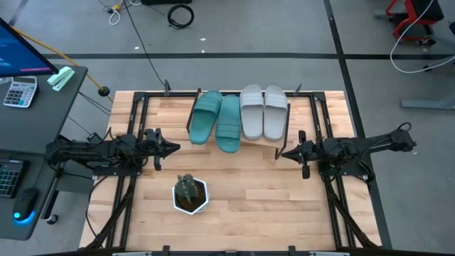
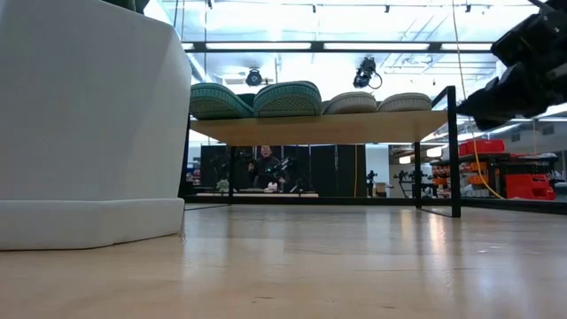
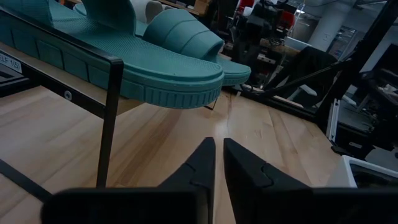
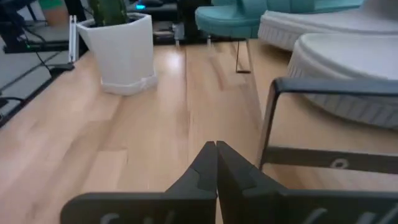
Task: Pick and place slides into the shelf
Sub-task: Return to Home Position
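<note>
Wooden shelf (image 2: 337,128) holds four slides (image 1: 229,122); potted plant (image 1: 190,194) well apart

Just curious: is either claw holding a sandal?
No: the left gripper and right gripper are empty; all four slides lie on the shelf.

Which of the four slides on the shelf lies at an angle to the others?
The outer teal slide, at the row's end: it is slanted, while the inner teal slide and both grey-white slides lie parallel.
</note>
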